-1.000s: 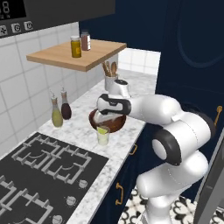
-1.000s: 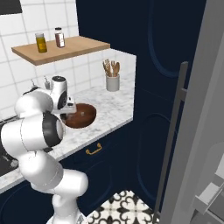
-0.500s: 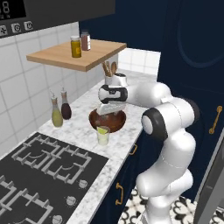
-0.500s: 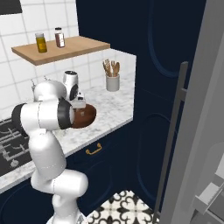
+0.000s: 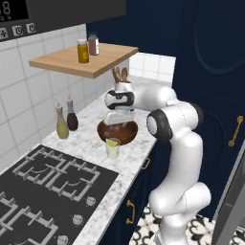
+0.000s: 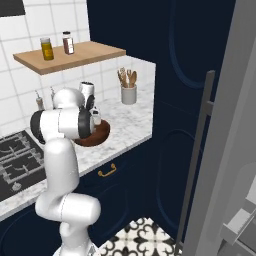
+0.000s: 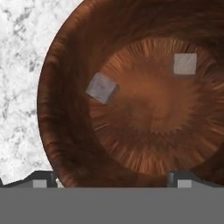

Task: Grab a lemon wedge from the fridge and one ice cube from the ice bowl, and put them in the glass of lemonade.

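Note:
The ice bowl, wide and dark-brown, sits on the marble counter. In the hand view two ice cubes lie apart on the floor of the ice bowl. My gripper hangs straight over it, open, with nothing between its fingertips. From the bases I see the gripper pointing down into the ice bowl. The glass of lemonade stands just in front of the bowl, yellow-green at its top. I can tell the lemon wedge from the liquid. The fridge stands at the right, its door ajar.
Two oil bottles stand by the tiled wall, and a grey utensil cup stands further along the counter. A wooden shelf with two jars hangs above. The black hob lies at the near left. Navy cabinets fill the right.
The hand has risen a little over the bowl. The elbow and forearm have moved up. The jaws have stayed open.

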